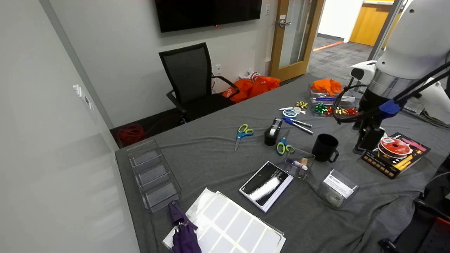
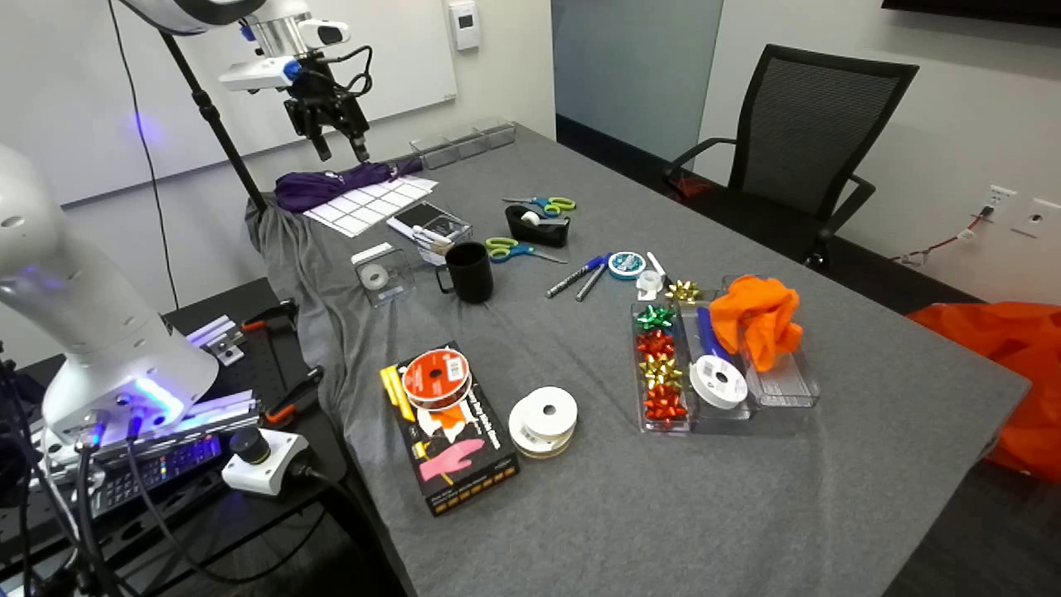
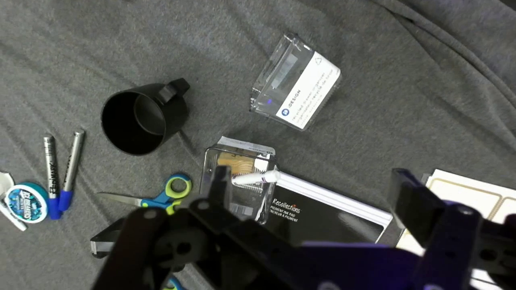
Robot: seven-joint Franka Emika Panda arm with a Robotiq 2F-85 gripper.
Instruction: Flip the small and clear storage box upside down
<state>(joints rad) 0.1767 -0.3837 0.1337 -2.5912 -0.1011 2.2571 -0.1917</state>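
The small clear storage box [image 3: 298, 82] lies on the grey cloth beyond my fingertips in the wrist view, with a white label strip facing the camera. It shows in both exterior views [image 1: 338, 188] [image 2: 384, 278], near the black cup [image 2: 469, 272]. A pale round shape shows through it there. I cannot tell surely which way its opening faces. My gripper [image 3: 312, 177] is open and empty, raised above the table and apart from the box. It also shows in both exterior views [image 2: 342, 155] [image 1: 365, 140]. The fingers partly hide other objects in the wrist view.
Beside the box are a clear bin [image 3: 238, 197] with a marker and wooden block, and a black ink pad [image 1: 266, 186]. The glove box [image 2: 448, 464] bears a red spool. Scissors [image 1: 242, 135], tape dispenser [image 1: 273, 131], white sheets [image 1: 228, 225] and purple umbrella [image 1: 184, 235] lie around.
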